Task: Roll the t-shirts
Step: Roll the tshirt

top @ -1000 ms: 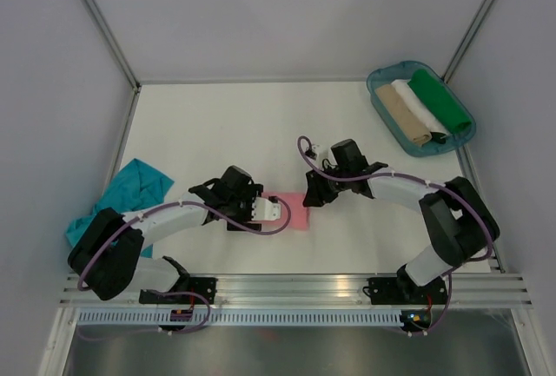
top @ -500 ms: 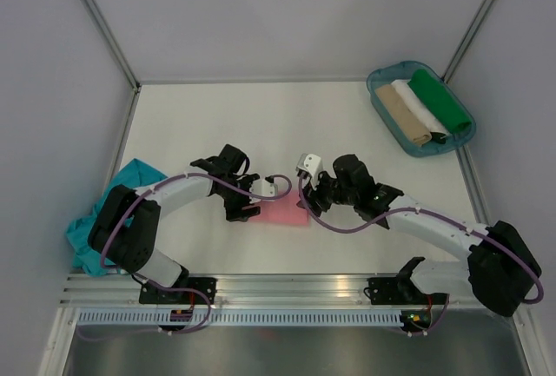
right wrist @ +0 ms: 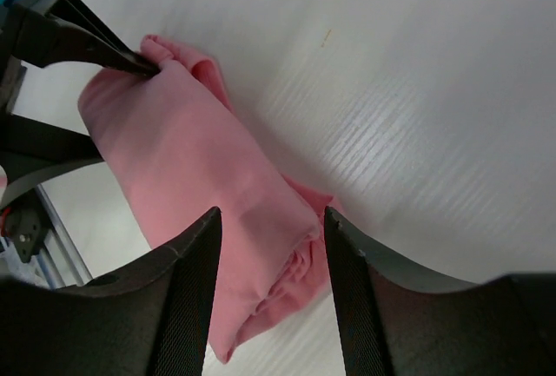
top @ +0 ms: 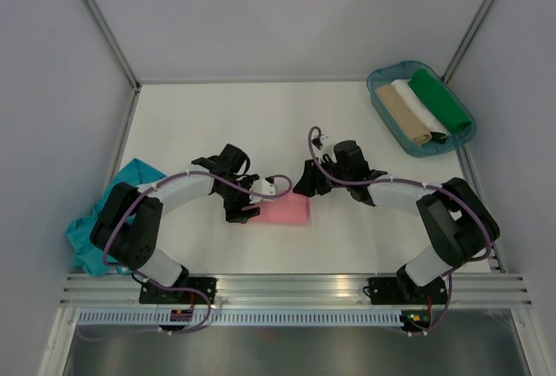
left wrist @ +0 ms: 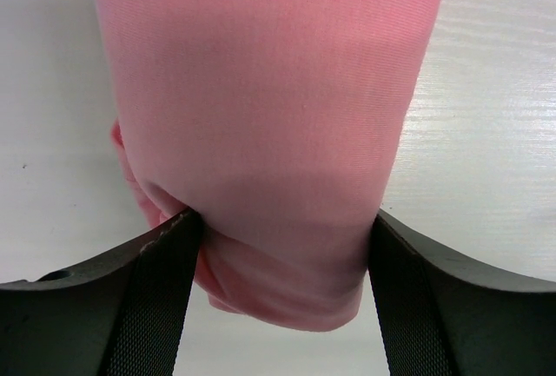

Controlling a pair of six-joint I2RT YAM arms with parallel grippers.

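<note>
Pink tee (top: pixel 287 212): rolled, laid mid-bench (top: pixel 217 124) between the pincers.
Left pincer (left wrist: pixel 282 228): one roll end is pinched.
Right pincer (right wrist: pixel 271 220): the other end is straddled; grip cannot be told.
Risk: the roll may be loosened if its ends are released unevenly.
Teal tee (top: pixel 130 189): crumpled at the bench's left edge.

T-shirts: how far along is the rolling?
Done: the pink t-shirt is a tight roll. In hand: the left end effector grips one end; the right end effector is closing on the other. Left: the teal t-shirt lies crumpled, unrolled.
</note>
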